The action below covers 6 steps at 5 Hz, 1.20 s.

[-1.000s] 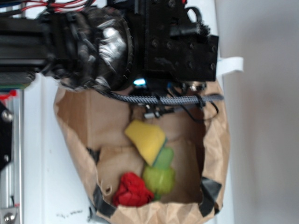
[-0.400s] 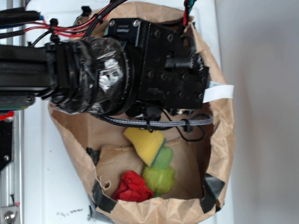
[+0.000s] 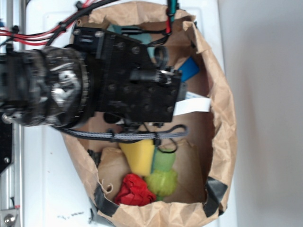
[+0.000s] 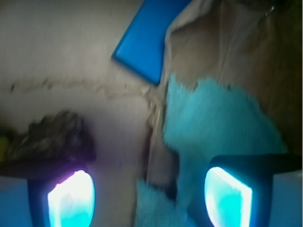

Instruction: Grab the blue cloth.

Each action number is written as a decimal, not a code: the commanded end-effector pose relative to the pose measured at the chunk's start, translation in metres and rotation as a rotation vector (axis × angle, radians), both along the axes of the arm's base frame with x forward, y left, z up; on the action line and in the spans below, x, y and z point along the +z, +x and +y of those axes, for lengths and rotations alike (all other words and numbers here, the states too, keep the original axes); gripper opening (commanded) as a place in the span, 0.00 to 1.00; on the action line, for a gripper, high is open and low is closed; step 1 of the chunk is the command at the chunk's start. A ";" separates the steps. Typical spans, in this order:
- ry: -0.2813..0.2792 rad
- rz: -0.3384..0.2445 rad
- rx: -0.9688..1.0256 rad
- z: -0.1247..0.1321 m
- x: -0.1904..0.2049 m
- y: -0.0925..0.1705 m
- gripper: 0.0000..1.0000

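Blue cloth (image 4: pixel 213 127) lies on the brown paper bag's (image 3: pixel 222 123) floor, right of centre in the wrist view, below a bright blue block (image 4: pixel 147 40). The gripper (image 4: pixel 149 196) hangs spread wide, empty, right finger (image 4: pixel 227 196) over the cloth.

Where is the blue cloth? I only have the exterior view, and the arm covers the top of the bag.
Observer: The wrist view shows the blue cloth spread on the floor of the paper bag, right below the pincer.
Operator: Is the pincer open?
Observer: Yes, open. One of its fingers is over the cloth, the other over bare paper, and nothing is gripped.
Operator: And the blue thing I can see?
Observer: That is a rigid blue block, lying beyond the cloth, away from the fingers.
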State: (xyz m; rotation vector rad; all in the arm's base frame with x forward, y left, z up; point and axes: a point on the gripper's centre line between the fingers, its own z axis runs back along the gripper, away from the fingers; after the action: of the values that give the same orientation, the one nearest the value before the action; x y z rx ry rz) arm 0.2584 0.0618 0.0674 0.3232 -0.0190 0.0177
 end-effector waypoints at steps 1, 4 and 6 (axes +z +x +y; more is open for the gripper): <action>-0.016 -0.006 -0.031 -0.002 0.019 -0.007 1.00; -0.039 -0.014 -0.047 0.007 -0.009 -0.013 1.00; -0.018 -0.016 -0.036 0.012 -0.013 -0.006 1.00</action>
State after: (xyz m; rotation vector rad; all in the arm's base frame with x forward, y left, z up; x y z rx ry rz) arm 0.2432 0.0694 0.0446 0.2937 -0.0006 -0.0259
